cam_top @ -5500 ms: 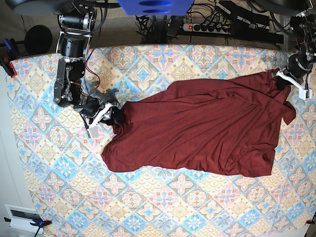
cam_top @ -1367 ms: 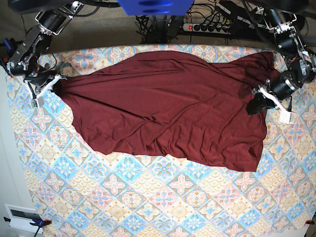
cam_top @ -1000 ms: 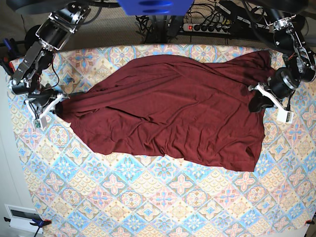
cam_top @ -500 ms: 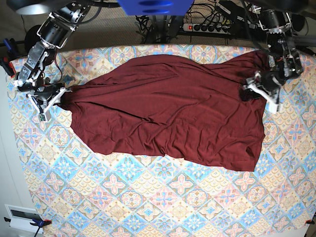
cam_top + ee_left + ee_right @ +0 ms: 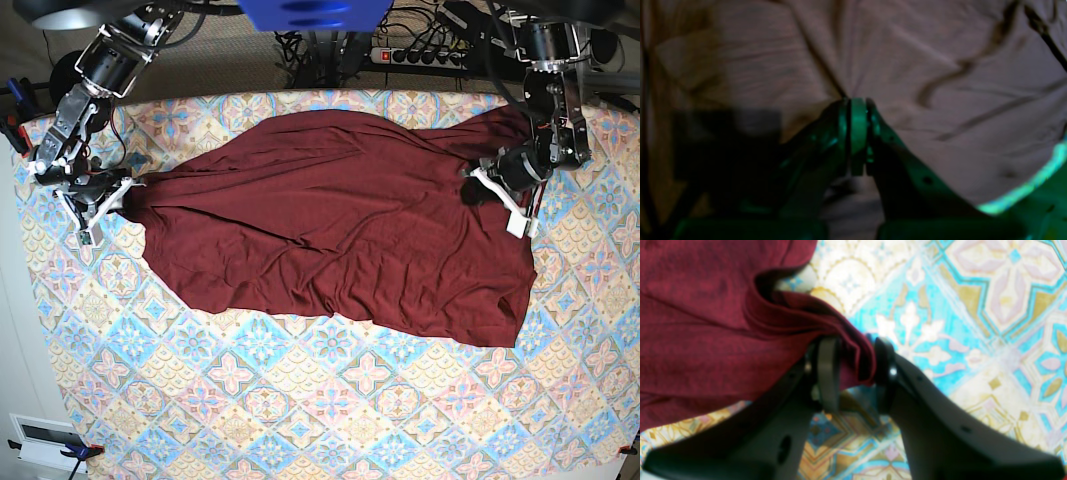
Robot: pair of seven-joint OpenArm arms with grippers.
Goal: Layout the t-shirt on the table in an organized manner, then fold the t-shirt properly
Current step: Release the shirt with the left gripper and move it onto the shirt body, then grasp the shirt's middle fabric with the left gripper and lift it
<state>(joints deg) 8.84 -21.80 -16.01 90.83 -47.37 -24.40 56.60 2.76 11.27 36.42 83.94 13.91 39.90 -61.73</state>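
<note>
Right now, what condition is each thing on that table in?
t-shirt: spread out but wrinkled, unfolded, held at two ends.
left gripper: shut on the t-shirt.
right gripper: partly closed on a bunched edge of the t-shirt.
table: covered by a patterned cloth.

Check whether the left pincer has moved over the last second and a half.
Yes. The left pincer, shut on the t-shirt, has shifted inward and down, away from the table edge.
</note>
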